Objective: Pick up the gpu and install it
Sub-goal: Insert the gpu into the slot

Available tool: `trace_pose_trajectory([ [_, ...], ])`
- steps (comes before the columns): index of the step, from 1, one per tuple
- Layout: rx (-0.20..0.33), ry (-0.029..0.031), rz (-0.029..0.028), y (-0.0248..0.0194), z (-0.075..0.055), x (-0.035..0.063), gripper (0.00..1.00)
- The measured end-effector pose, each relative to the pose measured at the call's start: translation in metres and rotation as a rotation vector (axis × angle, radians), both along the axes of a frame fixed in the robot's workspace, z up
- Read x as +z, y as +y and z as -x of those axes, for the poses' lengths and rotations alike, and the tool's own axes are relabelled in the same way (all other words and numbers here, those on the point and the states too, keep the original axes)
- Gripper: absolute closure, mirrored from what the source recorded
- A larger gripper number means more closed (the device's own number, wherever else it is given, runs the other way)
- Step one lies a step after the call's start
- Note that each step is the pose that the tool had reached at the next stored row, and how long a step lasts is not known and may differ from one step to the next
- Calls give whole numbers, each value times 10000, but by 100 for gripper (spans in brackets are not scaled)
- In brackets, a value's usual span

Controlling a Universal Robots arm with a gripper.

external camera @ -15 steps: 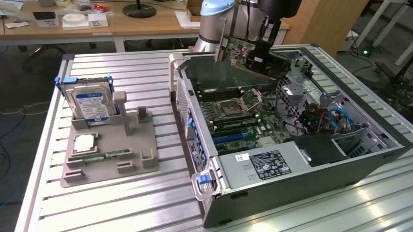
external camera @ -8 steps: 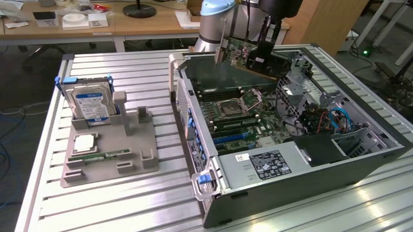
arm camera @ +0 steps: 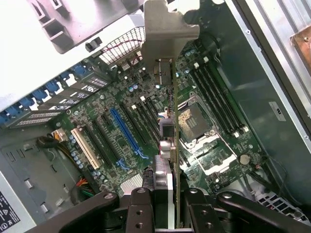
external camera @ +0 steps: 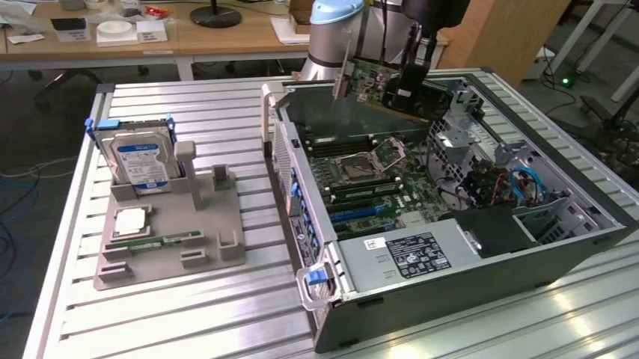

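On worktop (external camera: 200, 314): parts holder (external camera: 170, 258) at exterior view's left, computer case (external camera: 450, 288) just beside it at right.
In holder, hard drive (external camera: 140, 161) upright behind memory stick (external camera: 155, 241); above motherboard (external camera: 379, 183) in case, gpu (external camera: 367, 78) clamped in tool (external camera: 405, 91), clear of board.

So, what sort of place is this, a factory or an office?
Probably a robotics lab or test workshop: an open computer case lies on a slatted aluminium table, a robot arm stands behind it, and cluttered wooden desks stand in the background.
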State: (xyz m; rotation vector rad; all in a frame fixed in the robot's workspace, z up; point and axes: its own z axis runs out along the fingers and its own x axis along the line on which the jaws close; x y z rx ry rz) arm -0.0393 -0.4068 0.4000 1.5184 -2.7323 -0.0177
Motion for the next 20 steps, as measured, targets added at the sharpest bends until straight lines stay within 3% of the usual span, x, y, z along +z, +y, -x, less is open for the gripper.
trace_pose_trajectory([
  [17,853,7,0,0,-31,-9,71],
  [20,1283,7,0,0,-32,-17,71],
])
